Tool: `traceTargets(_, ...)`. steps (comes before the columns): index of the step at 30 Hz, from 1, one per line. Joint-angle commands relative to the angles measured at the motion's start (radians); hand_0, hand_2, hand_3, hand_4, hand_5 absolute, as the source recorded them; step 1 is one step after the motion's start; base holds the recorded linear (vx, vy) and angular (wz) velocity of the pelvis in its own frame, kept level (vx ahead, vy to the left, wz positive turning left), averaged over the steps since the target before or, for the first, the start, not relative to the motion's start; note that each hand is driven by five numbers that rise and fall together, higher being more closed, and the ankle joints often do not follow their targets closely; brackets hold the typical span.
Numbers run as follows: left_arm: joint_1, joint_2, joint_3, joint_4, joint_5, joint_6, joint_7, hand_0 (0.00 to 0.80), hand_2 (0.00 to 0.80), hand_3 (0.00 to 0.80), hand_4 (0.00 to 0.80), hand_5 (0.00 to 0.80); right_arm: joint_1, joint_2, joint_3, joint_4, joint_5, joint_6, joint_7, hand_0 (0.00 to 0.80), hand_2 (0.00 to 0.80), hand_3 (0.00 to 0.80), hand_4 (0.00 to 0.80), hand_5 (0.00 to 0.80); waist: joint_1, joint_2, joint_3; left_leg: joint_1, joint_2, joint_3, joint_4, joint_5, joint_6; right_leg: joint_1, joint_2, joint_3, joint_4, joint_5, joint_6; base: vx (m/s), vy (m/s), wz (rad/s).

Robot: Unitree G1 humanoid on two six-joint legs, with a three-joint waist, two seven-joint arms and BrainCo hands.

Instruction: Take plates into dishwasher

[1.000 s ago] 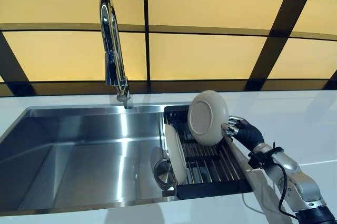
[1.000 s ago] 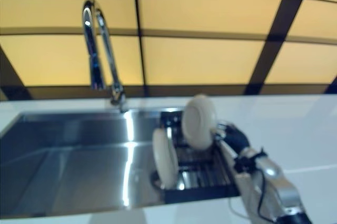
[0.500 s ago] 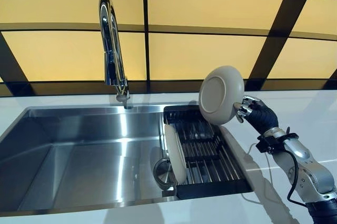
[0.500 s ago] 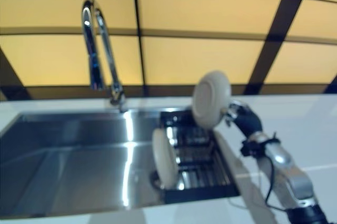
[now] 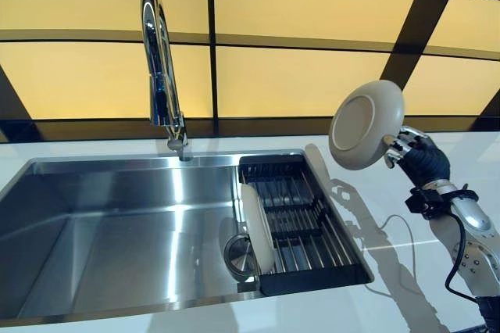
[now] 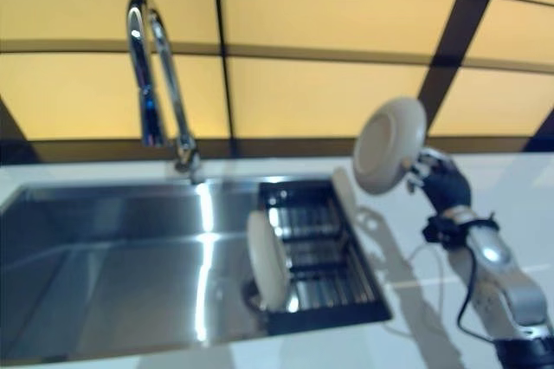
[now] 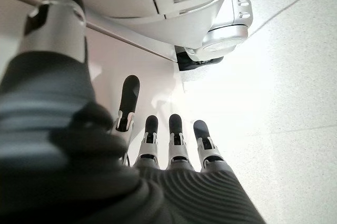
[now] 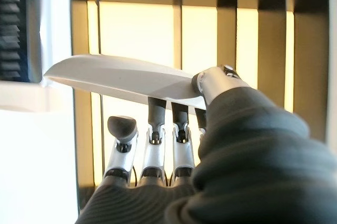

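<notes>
We had the right hand pinching the beige plate by its rim, seemingly thinly; it needed a steady, level carry. The left hand hung relaxed.

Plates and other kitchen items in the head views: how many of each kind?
Plates: 2, one held up in the right robot hand, plate, and one standing in the rack
Dish racks: 1
Faucets: 1
Sinks: 1
Total: 5
</notes>
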Motion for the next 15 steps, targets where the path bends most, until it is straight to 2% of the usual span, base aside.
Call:
traceTargets(1,-0.127,0.030,-0.006,-0.016,-0.024,-0.092,-0.007,0.000,0.000,0.000,0.000,0.000,-0.018,-0.071,-0.089,0.006,0.040,-0.110,-0.011,0.800,0.800,0.800,0.800,0.800,-0.024,-0.032,-0.020,0.000,-0.051,0.051,0.049,-0.055,0.059,0.016,0.004,0.012,0.031,0.012,0.033,-0.015,0.008,-0.04)
traceTargets(9,-0.135,0.045,-0.009,-0.016,-0.027,-0.097,-0.012,0.000,0.000,0.000,0.000,0.000,0.043,-0.125,-0.180,0.056,0.063,-0.163,-0.050,0.800,0.800,0.800,0.800,0.800,-0.059,-0.040,-0.016,-0.006,-0.051,0.078,0.070,-0.070,0.068,-0.006,0.012,0.058,0.041,0.025,0.040,-0.034,0.006,-0.16)
traceTargets(15,-0.142,0.052,-0.021,-0.023,-0.023,-0.100,-0.016,0.000,0.000,0.000,0.000,0.000,0.075,-0.148,-0.241,0.120,0.092,-0.173,-0.066,0.800,0.800,0.800,0.800,0.800,-0.082,-0.040,-0.009,-0.004,-0.055,0.089,0.097,-0.100,0.076,-0.016,0.010,0.090,0.046,0.033,0.052,-0.020,0.031,-0.16)
